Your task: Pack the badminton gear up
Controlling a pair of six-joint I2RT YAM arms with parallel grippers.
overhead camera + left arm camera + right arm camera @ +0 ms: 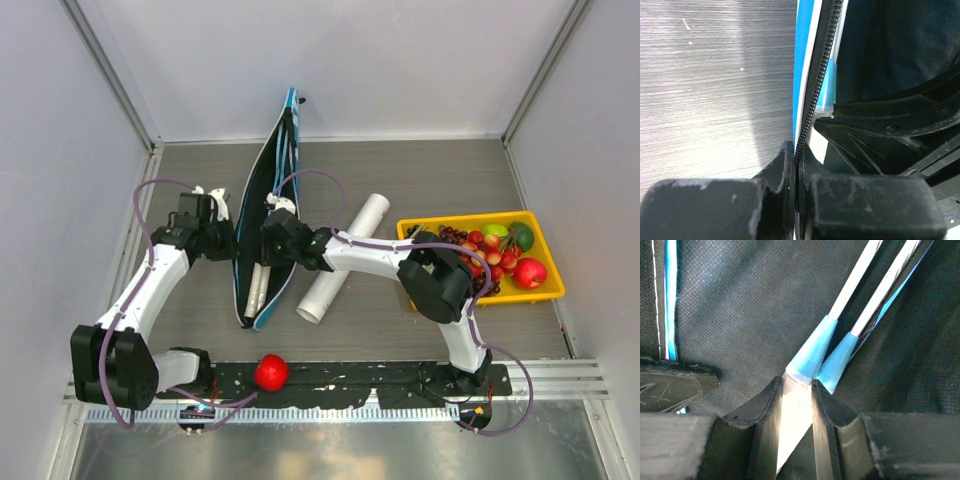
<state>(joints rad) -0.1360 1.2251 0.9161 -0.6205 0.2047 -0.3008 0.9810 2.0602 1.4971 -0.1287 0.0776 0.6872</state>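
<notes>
Jaws of the left gripper (796,172) pinched tight on the zipper edge of the racket bag (256,190); right gripper (797,392) clamped one pale handle (791,427) — both rackets (854,277) lay inside the bag, mid tabletop (430,170) — white tube (345,258) just beside.

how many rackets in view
2, both inside the open blue bag: one racket held by its handle in the jaws of the right gripper, the other racket beside it.
</notes>
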